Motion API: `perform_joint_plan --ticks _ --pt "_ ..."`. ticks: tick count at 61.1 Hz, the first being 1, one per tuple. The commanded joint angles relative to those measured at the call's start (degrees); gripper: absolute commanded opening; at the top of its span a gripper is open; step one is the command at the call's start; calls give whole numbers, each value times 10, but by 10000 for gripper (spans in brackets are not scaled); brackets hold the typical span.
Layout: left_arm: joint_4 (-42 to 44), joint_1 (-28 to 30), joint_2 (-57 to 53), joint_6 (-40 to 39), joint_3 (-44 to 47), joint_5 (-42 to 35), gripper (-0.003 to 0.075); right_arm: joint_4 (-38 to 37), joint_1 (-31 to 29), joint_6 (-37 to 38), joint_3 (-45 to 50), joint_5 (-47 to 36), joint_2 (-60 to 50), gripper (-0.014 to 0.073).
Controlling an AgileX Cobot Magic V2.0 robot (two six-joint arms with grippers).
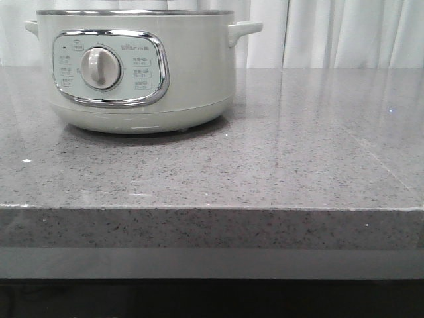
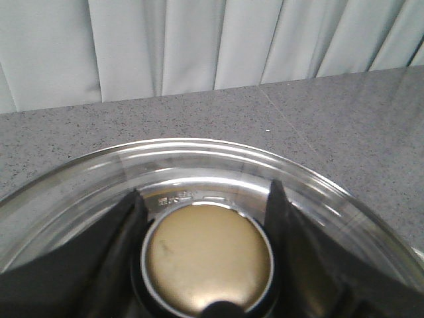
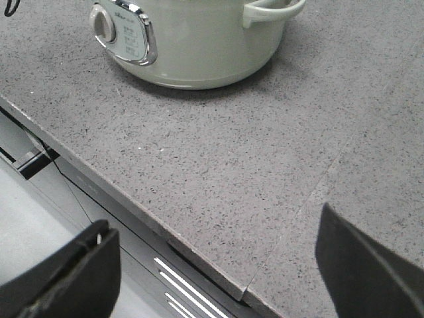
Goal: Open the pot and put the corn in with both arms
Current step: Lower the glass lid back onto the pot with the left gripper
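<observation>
The pot (image 1: 136,69) stands at the back left of the counter, its control panel and dial facing me; it also shows in the right wrist view (image 3: 199,40). In the left wrist view my left gripper (image 2: 205,199) has a finger on each side of the gold knob (image 2: 207,262) of the glass lid (image 2: 199,159) and is shut on it. I cannot tell whether the lid rests on the pot. My right gripper (image 3: 213,245) is open and empty above the counter's front edge. The corn is out of view. Neither gripper shows in the front view.
The grey speckled counter (image 1: 298,152) stretches to the right of the pot, with a seam (image 3: 311,192) running across it. White curtains (image 1: 344,33) hang behind. Below the front edge (image 1: 212,225) is a dark cabinet front (image 3: 79,192).
</observation>
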Motion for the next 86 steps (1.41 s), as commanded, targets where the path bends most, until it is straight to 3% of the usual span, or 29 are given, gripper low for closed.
perform_joint_plan --ticks 1,76,81,86 --pt "1 -8 -24 -4 -28 -95 249 -5 -3 0 -14 -40 0 613" --pt "-8 -8 -11 -4 -28 -5 251 -5 -3 0 -14 -40 0 613" --pt "-8 -8 -11 -4 -28 -5 284 -5 -3 0 -14 -40 0 613" --pt "-8 -8 -11 -4 -28 -5 381 -5 -3 0 -14 -40 0 613"
